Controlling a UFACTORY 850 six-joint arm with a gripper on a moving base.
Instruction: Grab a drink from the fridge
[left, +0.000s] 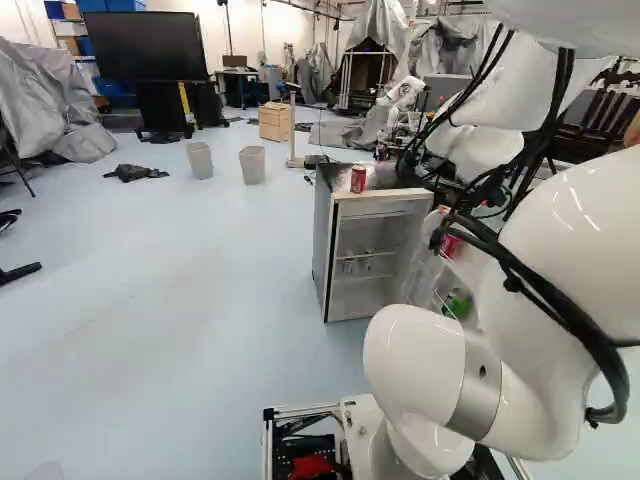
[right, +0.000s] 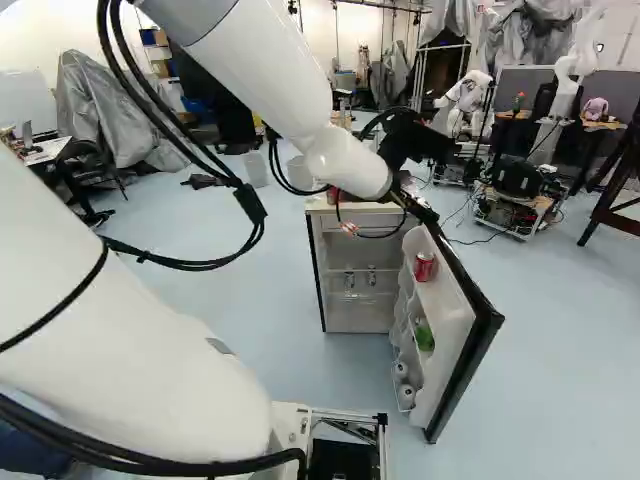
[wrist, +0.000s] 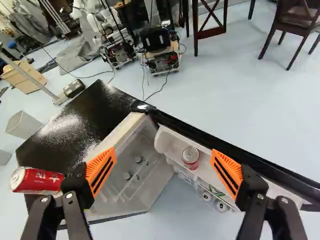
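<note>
Pale blue floor (left: 180, 300), with a small fridge (right: 360, 316) around the middle of the right base view and its door (right: 452, 335) wide open. Likely pick is the red-labelled can (wrist: 190, 156), upright in the door's top rack, lid facing the hand (wrist: 164, 162). It's ahead of the hand, between the lines of the spread fingers, so I'd go pretty much straight in. Nothing's gripped. Another red can (left: 358, 179) stands on the fridge top.

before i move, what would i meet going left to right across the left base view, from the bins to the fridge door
One grey bin, a second grey bin, the fridge with a red can on top, its open door with another red can.
</note>
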